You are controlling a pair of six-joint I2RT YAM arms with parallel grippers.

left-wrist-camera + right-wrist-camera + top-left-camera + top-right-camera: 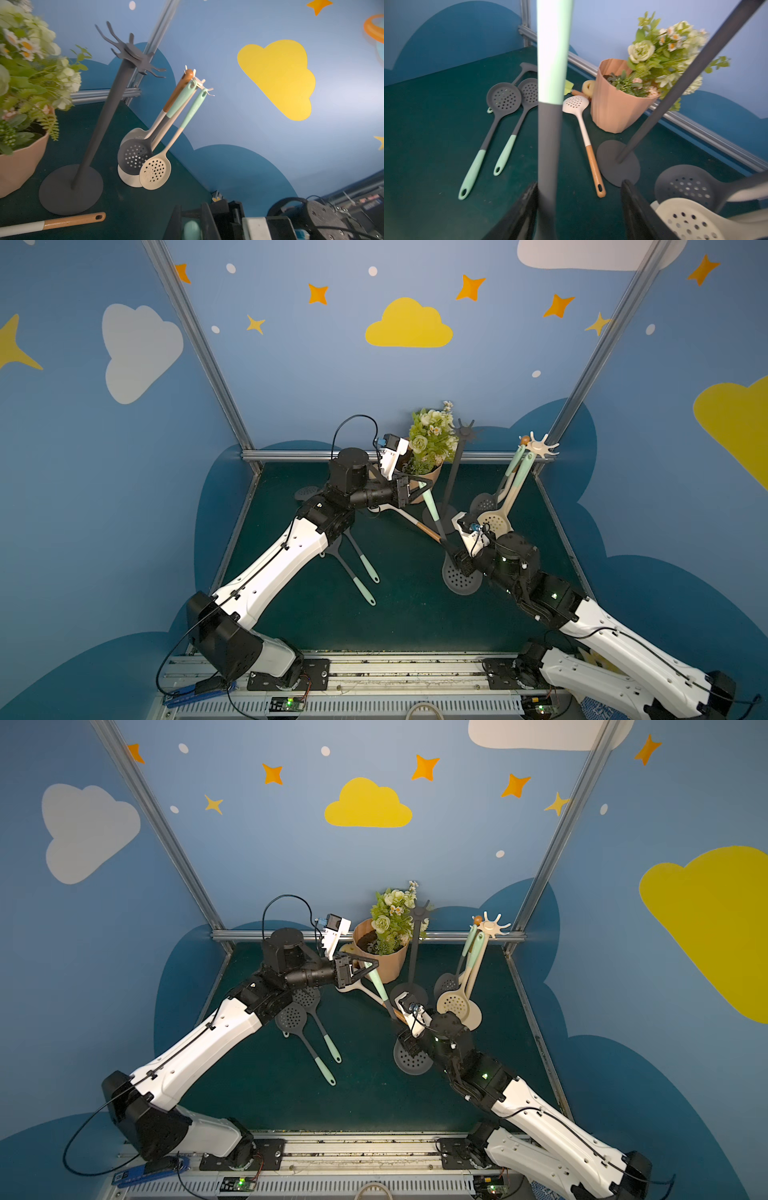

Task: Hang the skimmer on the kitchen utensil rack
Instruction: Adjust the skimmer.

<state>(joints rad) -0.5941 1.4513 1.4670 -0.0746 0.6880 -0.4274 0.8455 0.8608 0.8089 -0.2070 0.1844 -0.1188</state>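
A grey skimmer with a mint handle slants up over the table in both top views, its holed head (461, 580) low at the right and its mint handle (376, 979) high. My left gripper (417, 485) is shut on the handle end, which shows between the jaws in the left wrist view (192, 228). My right gripper (579, 187) stands open near the head. The grey shaft (548, 145) lies close by one finger, with a wide gap to the other. A bare dark grey rack (453, 472) stands just behind. A cream rack (538, 445) carries three skimmers.
A peach flower pot (380, 961) stands at the back beside the grey rack's base (70, 189). Two grey mint-handled skimmers (504, 97) and a white wood-handled skimmer (581, 124) lie on the green table. Metal frame posts and blue walls close the sides.
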